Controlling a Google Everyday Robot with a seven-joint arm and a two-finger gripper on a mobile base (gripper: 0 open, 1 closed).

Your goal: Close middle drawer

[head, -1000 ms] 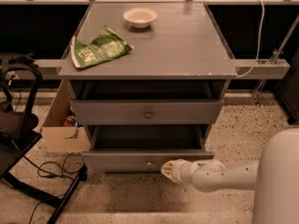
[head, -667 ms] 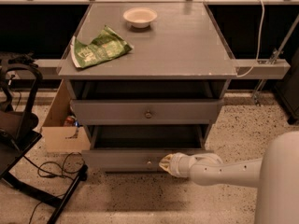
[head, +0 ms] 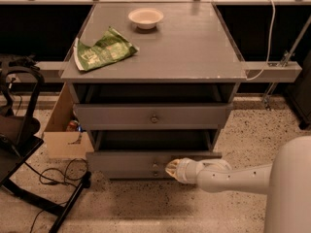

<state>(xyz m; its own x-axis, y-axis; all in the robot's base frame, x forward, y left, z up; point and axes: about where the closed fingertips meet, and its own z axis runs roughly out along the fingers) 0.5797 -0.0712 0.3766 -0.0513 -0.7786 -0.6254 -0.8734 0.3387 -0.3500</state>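
Note:
The grey cabinet [head: 160, 57] has three drawers showing, the upper two pulled out. The upper, wider-fronted drawer [head: 121, 116] has a round knob. Below it the middle drawer [head: 121, 161] stands open, with its dark inside showing above a plain grey front and a small knob [head: 155, 168]. My gripper [head: 171, 169] comes in from the right on a white arm [head: 228, 176]. It is at the middle drawer's front, just right of the knob. The lowest drawer shows just below the middle one.
A green bag [head: 102, 50] and a white bowl [head: 146, 17] lie on the cabinet top. A cardboard box [head: 60, 140] stands on the floor at the left, beside a black chair frame [head: 19, 130] and loose cables [head: 53, 176]. A white cable [head: 269, 33] hangs at the right.
My gripper has moved left and slightly up, still at the middle drawer's front by the knob. The drawer has moved in slightly.

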